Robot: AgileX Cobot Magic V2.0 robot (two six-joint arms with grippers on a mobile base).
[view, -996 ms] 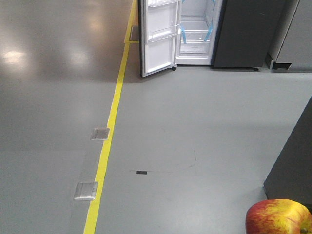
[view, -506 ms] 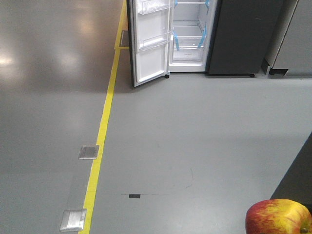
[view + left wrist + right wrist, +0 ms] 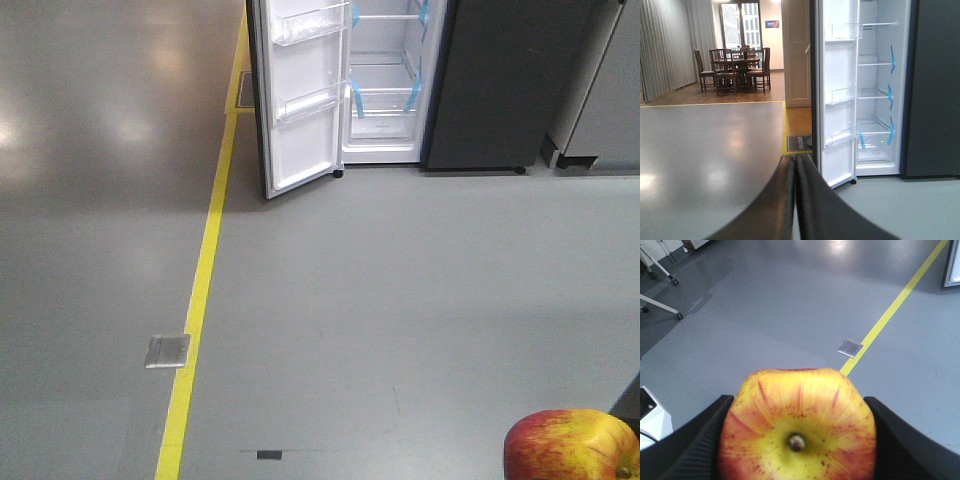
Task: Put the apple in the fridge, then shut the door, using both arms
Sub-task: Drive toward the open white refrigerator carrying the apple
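- Apple [image 3: 797, 430] fills the R wrist view: yellow w/ red streaks, stem end facing the cam.
- It's clamped in the R gripper [image 3: 797, 440], w/ one black finger [image 3: 690, 445] pressed to each side.
- Front view: same apple [image 3: 570, 445] pokes in at the bottom-right corner, above the grey floor [image 3: 400, 280] and well apart from the fridge.
- L gripper [image 3: 795, 167]: its two black fingers are pressed together w/ nothing between them, aimed toward the fridge front.
- Fridge [image 3: 385, 90] sits at the top of the front view. Compartment open, white inside, glass shelves, blue tape strips [image 3: 891, 60] at the shelf edges.
- Door [image 3: 300, 100] is swung wide, standing left of the opening. White lining faces out, w/ clear bins [image 3: 842, 95] on it.
- Dark grey panel [image 3: 500, 80] stands right beside the opening, shut.
- Yellow line [image 3: 200, 280] runs up the floor toward the door's foot.
- Metal floor plate [image 3: 168, 351] lies against the line's left edge; small black mark [image 3: 268, 455] lies near the bottom, right of the line.
- L wrist view, bkgd: dining table w/ chairs [image 3: 735, 65] far back on a wood floor, grey curtains [image 3: 665, 45] at left.
- R wrist view: white wheeled frame [image 3: 655, 270] top-left, white box corner [image 3: 650, 415] at the left edge.
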